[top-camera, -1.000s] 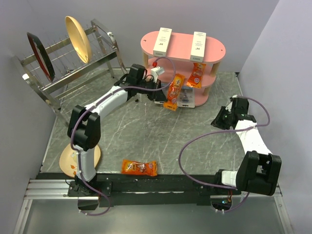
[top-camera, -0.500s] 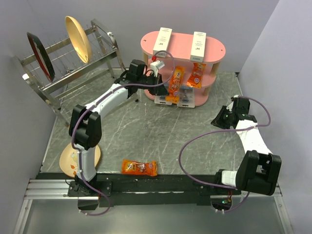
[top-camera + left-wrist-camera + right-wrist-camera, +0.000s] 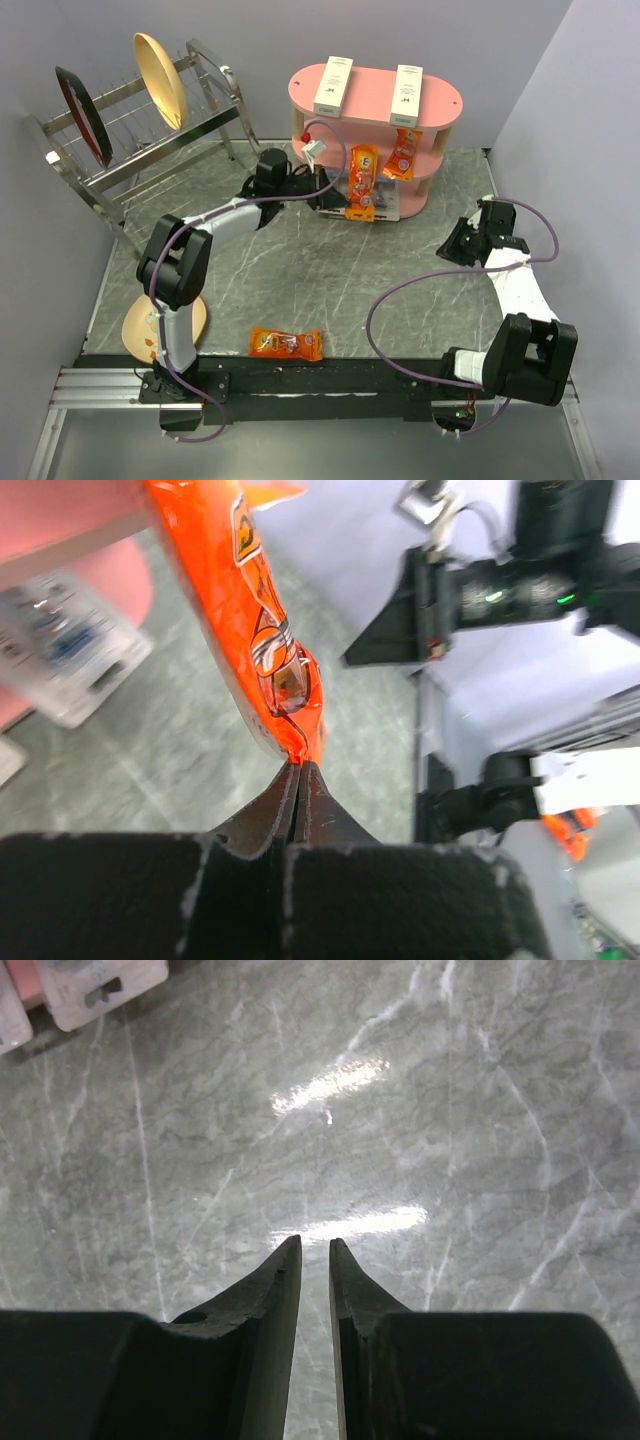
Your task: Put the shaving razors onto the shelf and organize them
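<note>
- Left claw: shut tight on the bottom seam of an orange snack packet. The packet hangs upright in front of the pink shelf, at the tabletop's 12 o'clock.
- Right claw: jaws nearly together with a thin gap, holding nothing. It is poised over bare tabletop at 3 o'clock, well apart from the shelf.
- Shaving razors: both blister packs lie flat at the foot of the shelf, on its 6 o'clock side. I cannot tell whether they rest on the lowest board or on the tabletop against it.
- Shelf load: two white boxes stand on the top board, and a second snack packet leans on the middle board.
- Loose item: a third snack packet lies on the tabletop at 6 o'clock, near my bases.
- Progress, as I judge it: early or unsettled. Neither of my claws has a razor, and neither pack looks squared up or set on an upper board.
- Remaining, as I judge it: put the snack packet down out of the way, then pick up each razor pack and lay the two neatly on one board.
</note>
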Controlling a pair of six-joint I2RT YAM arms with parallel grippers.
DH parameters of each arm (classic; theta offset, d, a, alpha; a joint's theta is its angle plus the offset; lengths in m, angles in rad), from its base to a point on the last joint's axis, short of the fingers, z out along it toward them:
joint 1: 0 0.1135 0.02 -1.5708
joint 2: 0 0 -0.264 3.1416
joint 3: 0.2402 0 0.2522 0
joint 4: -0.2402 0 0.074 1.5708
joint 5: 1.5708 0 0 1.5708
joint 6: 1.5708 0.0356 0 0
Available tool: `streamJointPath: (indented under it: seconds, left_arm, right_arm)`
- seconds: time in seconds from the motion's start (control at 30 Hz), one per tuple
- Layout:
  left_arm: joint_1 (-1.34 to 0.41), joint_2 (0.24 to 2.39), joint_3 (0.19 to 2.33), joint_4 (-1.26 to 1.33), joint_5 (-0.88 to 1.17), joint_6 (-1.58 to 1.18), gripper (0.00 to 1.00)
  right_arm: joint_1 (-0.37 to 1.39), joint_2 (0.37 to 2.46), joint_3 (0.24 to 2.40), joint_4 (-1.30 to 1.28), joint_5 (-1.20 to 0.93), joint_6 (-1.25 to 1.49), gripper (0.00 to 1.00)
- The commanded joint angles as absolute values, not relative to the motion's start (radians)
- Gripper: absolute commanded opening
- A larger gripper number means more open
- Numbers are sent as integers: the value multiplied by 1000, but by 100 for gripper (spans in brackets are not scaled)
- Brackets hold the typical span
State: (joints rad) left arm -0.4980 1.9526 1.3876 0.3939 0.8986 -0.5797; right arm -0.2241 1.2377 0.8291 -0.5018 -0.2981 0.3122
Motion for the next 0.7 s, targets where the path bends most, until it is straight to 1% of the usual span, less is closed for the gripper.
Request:
streamJointPath:
  seconds: [0.0,0.1,0.13,0.4,0.67]
  left_arm:
    - [-497,1893,1309,930,968,-882,1]
    - [-494,1911,1279,988,989,-943,1]
    - [-485,1923,1282,1056,1000,-1006,1]
    - [-446,2037,1367,1225,1049,-1213,1]
    - [-445,2106,1407,1255,1012,-1259,1]
  right_arm:
    - [-235,1235,880,-549,-252,247,25]
    - [-235,1256,903,-568,-238,230,25]
    - [-235,1262,905,-568,-238,229,25]
    - [-235,1285,900,-561,-230,222,25]
    - [-235,1292,900,-561,-225,213,25]
